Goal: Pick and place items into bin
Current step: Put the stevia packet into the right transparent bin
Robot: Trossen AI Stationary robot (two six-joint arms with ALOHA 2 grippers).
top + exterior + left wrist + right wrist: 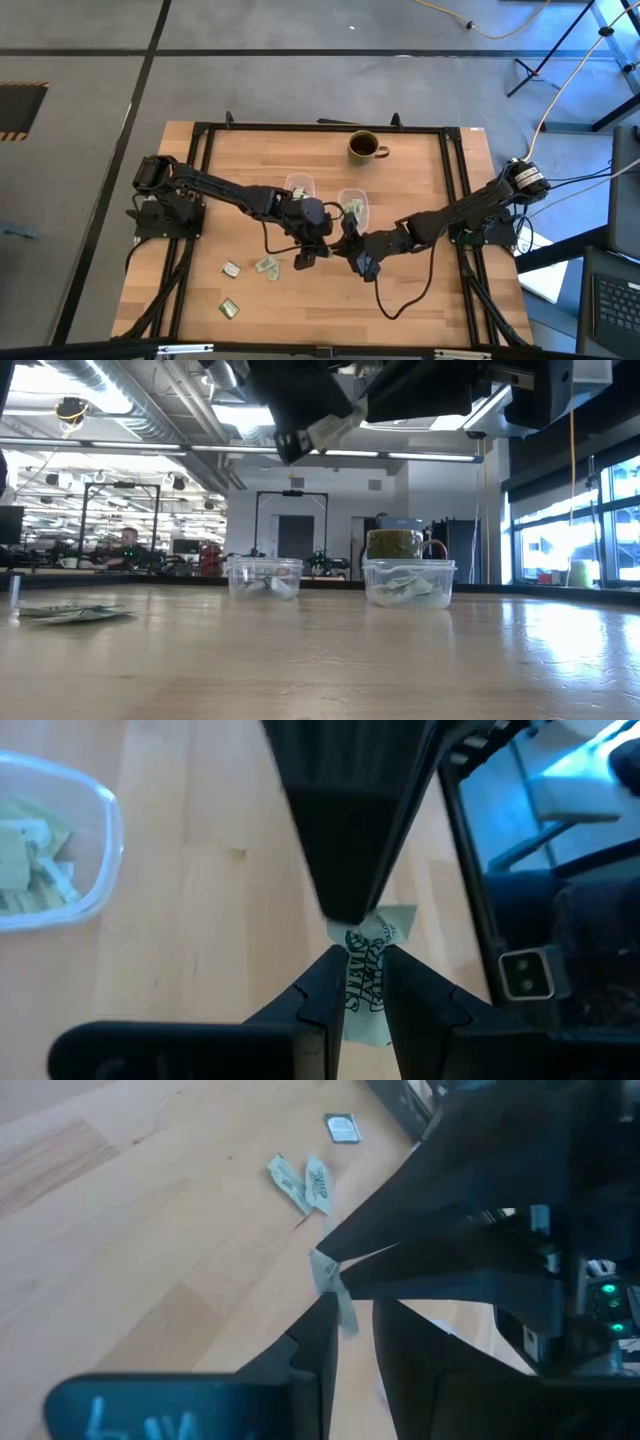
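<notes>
My two grippers meet above the middle of the table, only the left shut on one pale green and white packet (366,988), which also shows in the low view (336,424). My left gripper (330,238) comes from the table's left and my right gripper (348,241) from its right. Four more packets (267,266) lie flat on the wood nearer the front left. Two clear bins (300,187) (352,207) stand just beyond the grippers, each with packets inside. My left gripper pinches one end of the packet (364,1005) between its two fingers, slanting down from the table's left. The packet is lifted clear of the table. My right gripper has its two fingers part open around the packet's other end (344,1312), slanting down from the table's right; in the left wrist view its fingertips (348,910) sit on the packet's far edge (385,928).
A brown mug (364,147) stands near the far edge behind the bins. A black frame (455,200) runs around the table. A cable (410,300) loops over the wood at the front right. Bare wood lies between the bins and the loose packets.
</notes>
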